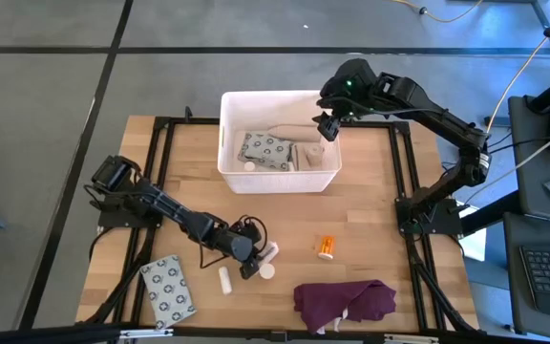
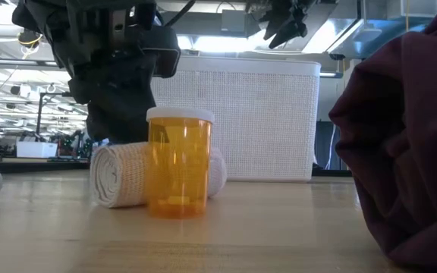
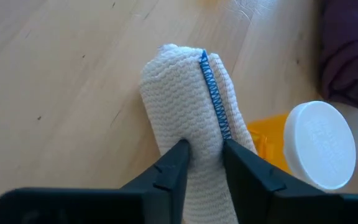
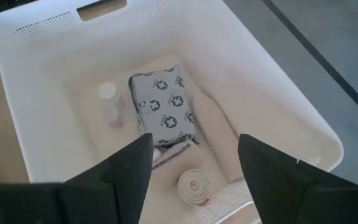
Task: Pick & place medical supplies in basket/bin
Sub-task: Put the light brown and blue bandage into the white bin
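Note:
My left gripper (image 3: 204, 155) is low over the near middle of the table, shut on a beige bandage roll (image 3: 188, 118) with a blue stitched seam; the roll (image 1: 267, 253) lies on the wood. An upright orange pill bottle with a white cap (image 3: 321, 144) stands right beside it and shows in front of the roll in the low view (image 2: 179, 163). My right gripper (image 4: 194, 155) hangs open and empty above the white tub (image 1: 280, 139), which holds a patterned packet (image 4: 163, 106), a small white bottle (image 4: 109, 99) and rolls. My left gripper pinches the beige roll between its two fingers (image 3: 178, 163), on its upper face near the end closest to the arm (image 3: 204, 140). The fingers slant down from the table's left, one on the blue seam and one to the left of it. The weave is dented in between them. The roll lies on the table.
A second orange bottle (image 1: 327, 247) lies to the right of the roll. A small white roll (image 1: 225, 279) and a patterned packet (image 1: 168, 287) lie near the front left. The dark purple cloth (image 1: 344, 301) sits at the near edge. Black frame rails border the table.

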Action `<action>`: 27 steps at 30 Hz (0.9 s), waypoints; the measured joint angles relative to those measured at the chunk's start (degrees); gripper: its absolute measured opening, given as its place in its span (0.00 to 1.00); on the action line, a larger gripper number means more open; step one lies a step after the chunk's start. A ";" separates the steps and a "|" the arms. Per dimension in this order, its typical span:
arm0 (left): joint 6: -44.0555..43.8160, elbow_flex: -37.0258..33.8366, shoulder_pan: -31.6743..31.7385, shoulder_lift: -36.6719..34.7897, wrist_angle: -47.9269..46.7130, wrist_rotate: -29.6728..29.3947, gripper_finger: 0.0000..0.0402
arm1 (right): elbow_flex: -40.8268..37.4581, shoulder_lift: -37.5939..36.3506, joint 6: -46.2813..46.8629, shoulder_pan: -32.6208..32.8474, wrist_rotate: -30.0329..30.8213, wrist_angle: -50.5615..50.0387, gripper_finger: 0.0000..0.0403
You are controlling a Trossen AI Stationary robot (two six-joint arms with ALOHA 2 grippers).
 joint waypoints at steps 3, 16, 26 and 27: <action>0.09 0.03 0.35 0.82 0.25 1.05 0.17 | 0.00 0.00 0.02 0.00 0.00 0.02 0.59; 5.18 -0.17 2.37 -0.69 -3.28 4.83 0.01 | 0.00 0.00 -0.07 0.00 -0.02 0.00 0.59; 7.05 -0.24 2.70 -9.77 -7.09 0.16 0.01 | 0.00 0.00 -0.16 -0.01 -0.02 -0.02 0.59; 7.38 -0.24 2.70 -11.25 -7.23 -0.41 0.01 | 0.00 0.00 -0.14 0.00 -0.02 -0.05 0.59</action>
